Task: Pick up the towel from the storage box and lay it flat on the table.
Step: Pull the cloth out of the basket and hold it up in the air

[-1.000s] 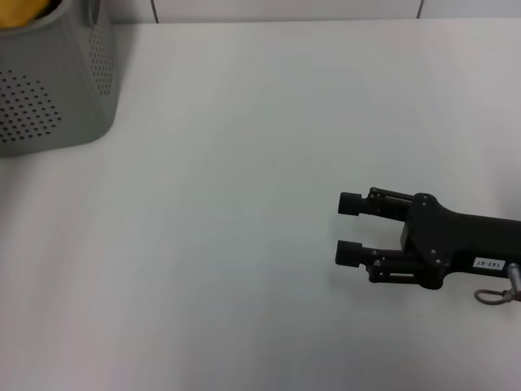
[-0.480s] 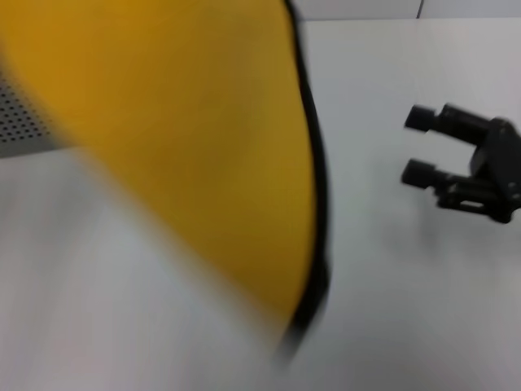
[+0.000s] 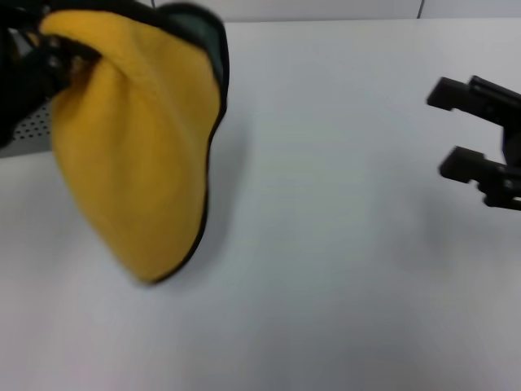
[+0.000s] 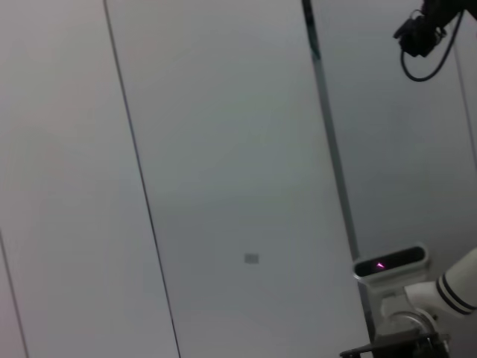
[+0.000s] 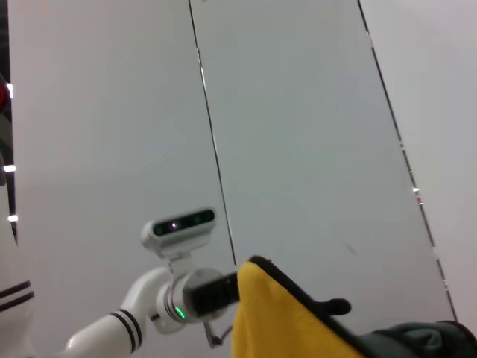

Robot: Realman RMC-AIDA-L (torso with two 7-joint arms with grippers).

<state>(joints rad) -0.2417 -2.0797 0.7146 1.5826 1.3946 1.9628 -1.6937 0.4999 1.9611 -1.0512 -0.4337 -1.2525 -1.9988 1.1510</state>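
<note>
My left gripper (image 3: 50, 54) is shut on the yellow towel (image 3: 134, 163) at the far left, holding it bunched at one end above the table (image 3: 326, 244). The towel hangs down in a long fold with its black edging showing, and its lower tip is near the tabletop. The towel also shows in the right wrist view (image 5: 283, 321). Only a perforated grey bit of the storage box (image 3: 31, 129) shows behind the gripper and towel. My right gripper (image 3: 446, 130) is open and empty at the right edge, well apart from the towel.
The white tabletop stretches between the towel and the right gripper. A wall edge runs along the back. The wrist views show wall panels and the robot's head (image 5: 179, 227), which is also in the left wrist view (image 4: 389, 265).
The towel came out of the box, swept large across the view, and now hangs smaller at the left. My right gripper has moved right and farther back.
</note>
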